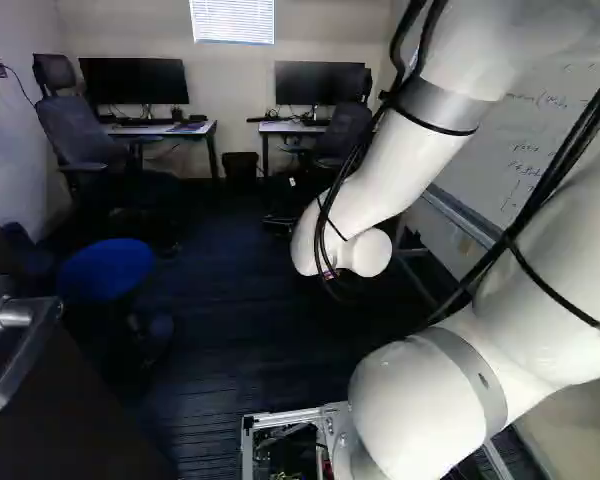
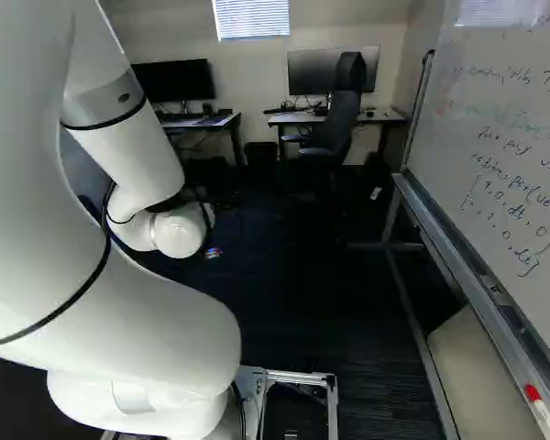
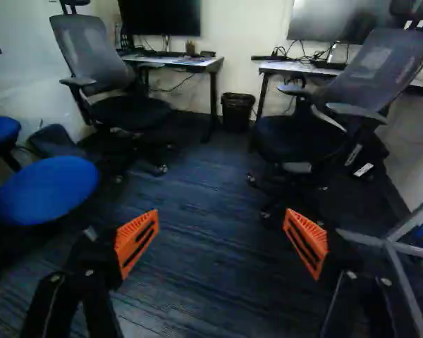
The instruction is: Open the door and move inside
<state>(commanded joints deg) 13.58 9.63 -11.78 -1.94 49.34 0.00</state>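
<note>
With the black, orange-padded claw (image 3: 221, 236) spread wide and empty, the base (image 2: 298, 377) needed to creep inside, clear of the silver metal door handle (image 1: 17, 316), near left.

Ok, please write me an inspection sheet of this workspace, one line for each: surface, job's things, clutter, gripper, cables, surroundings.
Surface: dark striped carpet.
Job's things: what looks like the dark door, with metal handle, at the left of the left base view.
Clutter: blue stools, two office chairs, waste bin between the desks.
Gripper: gripper open, nothing between its fingers.
Cables: black cables along the arm; others lie on the desks.
Surroundings: monitors on the desks; whiteboard at the right of the right base view.
</note>
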